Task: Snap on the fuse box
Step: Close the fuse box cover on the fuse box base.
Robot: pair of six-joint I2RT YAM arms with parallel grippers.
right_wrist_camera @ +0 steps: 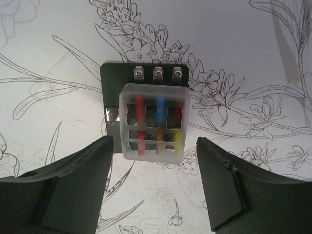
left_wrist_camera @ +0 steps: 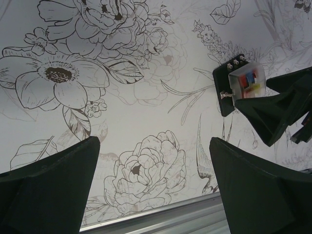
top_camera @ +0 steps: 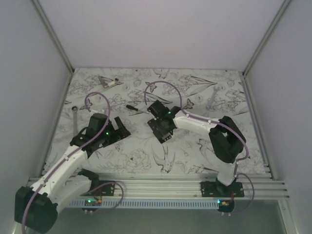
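Fuse box (right_wrist_camera: pixel 146 114) sits flat on the flower-print table (right_wrist_camera: pixel 253 44), directly under the right gripper (right_wrist_camera: pixel 153 146). The clear cover (right_wrist_camera: pixel 155 122) is on the black base (right_wrist_camera: pixel 113 80), and the coloured fuses (right_wrist_camera: pixel 161 109) show through it. We can't tell whether the latches are home (the cover looks square to the base, with three terminal screws (right_wrist_camera: pixel 158 73) exposed on the fuse box's far side).

How we'd do the snap well:
- Centre over the cover and push straight down, no tilt, so both sides latch together.
- Put the load on the cover's rim or middle, not on one corner (a corner push would likely rock the fuse box or skate it across the print).
- If the fuse box slides, we'd bring the left arm in to brace the base.
- Afterwards, check for an even seam all round the fuse box.

Pose:
- Right arm reaches in from the right of the fuse box, wrist turned down over it. Its tool is released. One finger stands on either side of the cover's near end with a small gap on each side, gripping nothing.
- Left gripper (left_wrist_camera: pixel 155 146) hangs to the left of the fuse box, apart from it, spread wide and empty. Its arm is bent low.
- A screwdriver (top_camera: pixel 132 107) lies beyond the fuse box, clear of it.
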